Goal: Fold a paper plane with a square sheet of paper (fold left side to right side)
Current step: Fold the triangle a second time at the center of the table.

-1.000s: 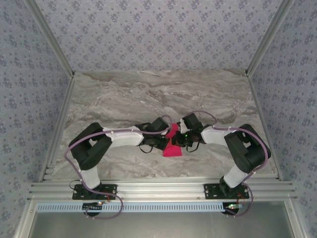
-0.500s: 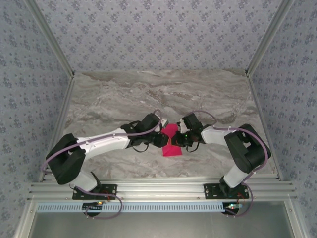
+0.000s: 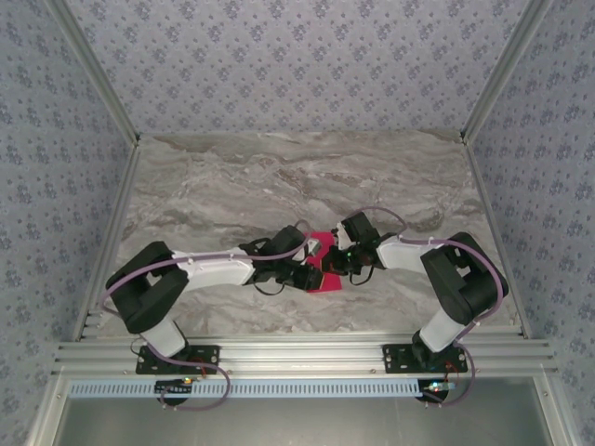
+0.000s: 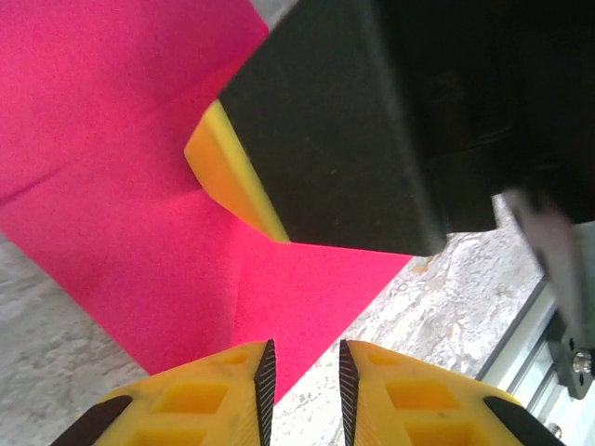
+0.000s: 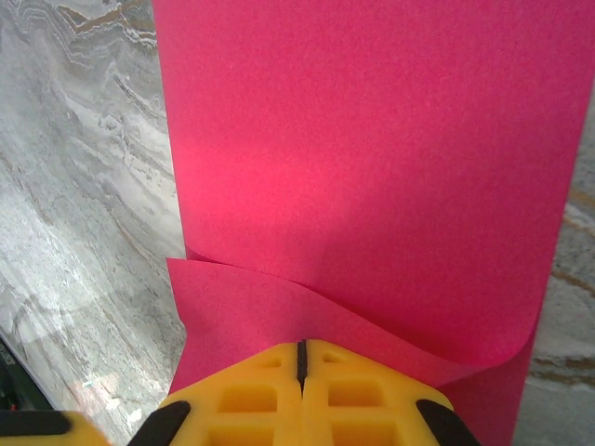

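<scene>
The square sheet of paper (image 3: 328,281) is bright magenta-pink and lies partly folded on the marble table between the two grippers. In the right wrist view the paper (image 5: 372,167) spreads out ahead, and a loose flap (image 5: 242,307) curls up in front of my right gripper (image 5: 301,346), whose yellow fingers are shut tip-down on the sheet. In the left wrist view my left gripper (image 4: 302,358) hovers over a pointed corner of the paper (image 4: 121,186), jaws a narrow gap apart with nothing between them. The right gripper's yellow finger (image 4: 228,167) presses the sheet just ahead. From above, my left gripper (image 3: 314,271) and right gripper (image 3: 335,263) nearly touch.
The grey marble table (image 3: 279,177) stretches bare behind the arms. An aluminium rail (image 3: 297,353) runs along the near edge, and patterned walls close in the back and both sides. The black body of the right arm (image 4: 400,111) looms close in front of the left wrist camera.
My left jaws have parted slightly from shut. The left arm swung its elbow out to the left, then drew partway back. The right arm stays still on the paper.
</scene>
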Controlling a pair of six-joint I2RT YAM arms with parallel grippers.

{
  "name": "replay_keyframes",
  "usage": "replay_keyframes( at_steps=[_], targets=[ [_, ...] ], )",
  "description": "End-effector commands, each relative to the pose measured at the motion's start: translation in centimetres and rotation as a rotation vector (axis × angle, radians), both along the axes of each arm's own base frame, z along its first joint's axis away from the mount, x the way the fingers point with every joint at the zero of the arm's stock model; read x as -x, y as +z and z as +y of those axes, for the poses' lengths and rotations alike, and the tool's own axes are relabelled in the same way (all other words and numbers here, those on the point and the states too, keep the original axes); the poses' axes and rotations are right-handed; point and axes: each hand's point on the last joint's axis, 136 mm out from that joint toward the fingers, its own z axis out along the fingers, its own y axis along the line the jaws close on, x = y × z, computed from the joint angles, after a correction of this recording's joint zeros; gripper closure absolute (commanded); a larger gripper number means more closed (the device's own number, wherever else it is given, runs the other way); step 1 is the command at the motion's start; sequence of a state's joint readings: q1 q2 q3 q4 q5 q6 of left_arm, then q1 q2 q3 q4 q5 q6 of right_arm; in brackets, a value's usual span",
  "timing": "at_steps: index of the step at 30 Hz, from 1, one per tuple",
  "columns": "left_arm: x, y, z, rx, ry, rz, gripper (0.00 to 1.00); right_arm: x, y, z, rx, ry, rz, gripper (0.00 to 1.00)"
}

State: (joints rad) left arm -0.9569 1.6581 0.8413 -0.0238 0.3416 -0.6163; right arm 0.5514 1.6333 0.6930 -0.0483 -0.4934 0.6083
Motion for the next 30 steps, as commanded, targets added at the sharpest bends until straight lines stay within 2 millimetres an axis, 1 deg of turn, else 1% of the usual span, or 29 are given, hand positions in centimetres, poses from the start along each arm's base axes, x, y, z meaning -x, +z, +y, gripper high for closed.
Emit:
replay_keyframes(
  at_steps=[1, 4, 8, 21, 30],
  targets=[
    [0.1, 0.2, -1.4, 0.025, -0.019, 0.010, 0.75, 2.1, -2.7, -1.8, 0.127, 0.015, 0.074, 0.95],
    [0.4, -0.7, -1.3, 0.003, -0.020, 0.024, 0.75, 2.1, -2.5, -1.7, 0.127, 0.021, 0.069, 0.95],
    [0.9, -1.3, -1.2, -0.017, -0.025, 0.029, 0.75, 2.0, -2.1, -1.7, 0.124, 0.025, 0.059, 0.95],
    [1.5, -2.6, 0.4, -0.072, 0.007, 0.032, 0.76, 2.0, -1.9, -1.6, 0.129, 0.029, 0.055, 0.95],
    [2.5, -3.3, 0.7, -0.070, 0.024, 0.048, 0.77, 2.0, -1.9, -1.7, 0.142, 0.034, 0.056, 0.95]
  ],
)
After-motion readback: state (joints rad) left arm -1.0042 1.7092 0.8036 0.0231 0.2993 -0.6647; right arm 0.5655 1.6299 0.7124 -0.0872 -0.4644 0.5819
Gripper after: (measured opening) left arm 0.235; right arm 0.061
